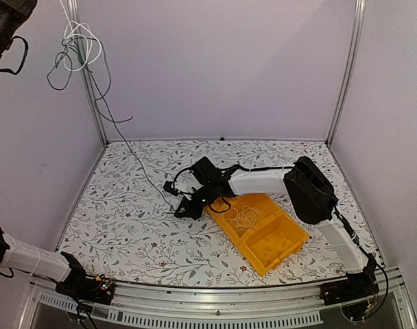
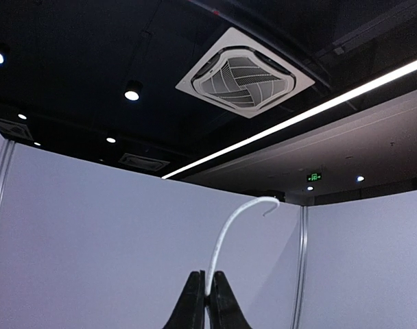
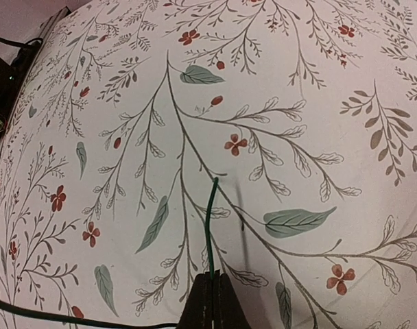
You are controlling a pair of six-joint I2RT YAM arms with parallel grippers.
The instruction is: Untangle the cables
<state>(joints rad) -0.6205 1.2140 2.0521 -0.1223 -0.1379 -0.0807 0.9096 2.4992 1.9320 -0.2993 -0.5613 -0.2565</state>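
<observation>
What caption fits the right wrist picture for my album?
Right pincer pinches a green wire above the flowery table.

Twin arms at the counter: my white shells [image 1: 258, 181] meet bulky black joints [image 1: 308, 189], thick black cords [image 1: 350, 232] trail alongside, and my fingers [image 2: 192, 307] are slim black tapering wedges.

There is room left of the yellow bin [image 1: 280, 241], crossed by a slanting dark cable [image 1: 136, 164]. The right arm [image 1: 263, 181] hangs over the bin's back.
</observation>
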